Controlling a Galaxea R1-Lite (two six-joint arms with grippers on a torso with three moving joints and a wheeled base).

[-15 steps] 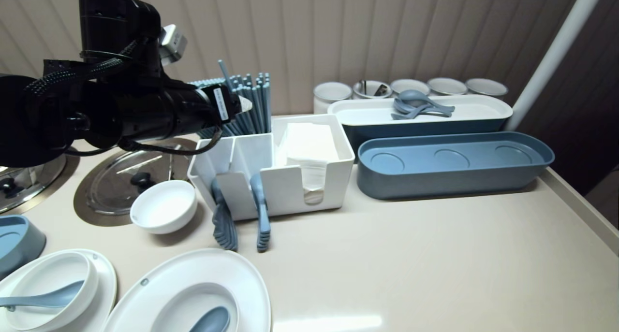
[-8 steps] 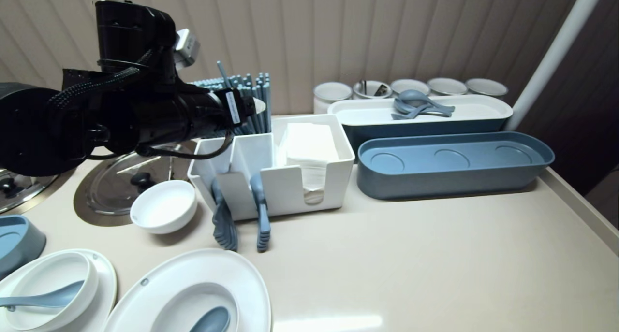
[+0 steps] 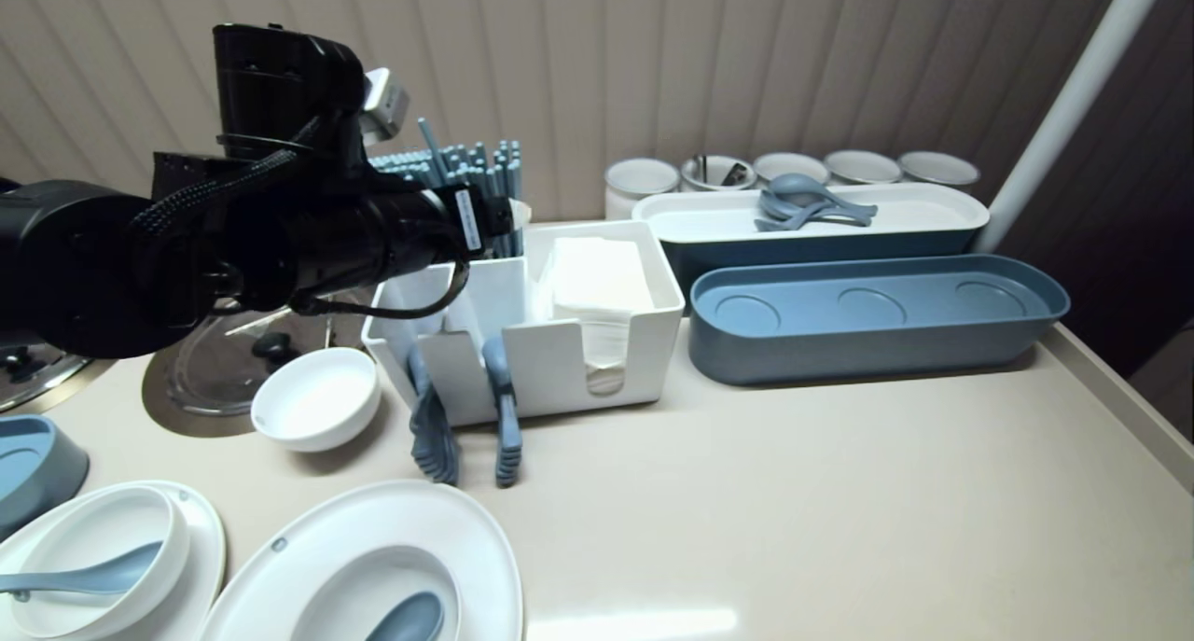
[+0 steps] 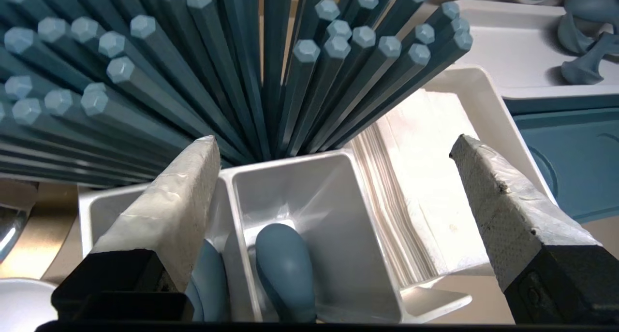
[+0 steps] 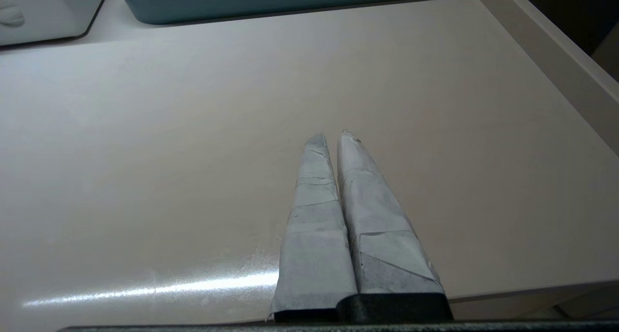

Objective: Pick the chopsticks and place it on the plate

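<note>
Left gripper [image 4: 333, 143]: it is wide open and holds nothing. It hangs over the white box [image 3: 569, 361], right in front of the chopsticks [image 4: 271, 80].
Chopsticks: many blue sticks stand in the back part of the white box. They fan out, and none of them touches a finger.
Only the left wrist view shows: the two taped fingers [image 4: 174, 201] far apart, the six-sided ends of the chopsticks, and the round end of a blue spoon inside one part of the box.
Only the head view shows: the big black left arm [image 3: 280, 240], which hides the fingers. It also shows the napkins [image 3: 597, 272] beside the chopsticks, the blue spoon handles hanging over the front of the box, a white bowl [image 3: 317, 398] and a long blue tray [image 3: 877, 324].
Right gripper [image 5: 331, 136]: only the right wrist view shows it. Its fingers are pressed together with nothing in them, over the bare counter [image 5: 145, 153], well apart from the box.
</note>
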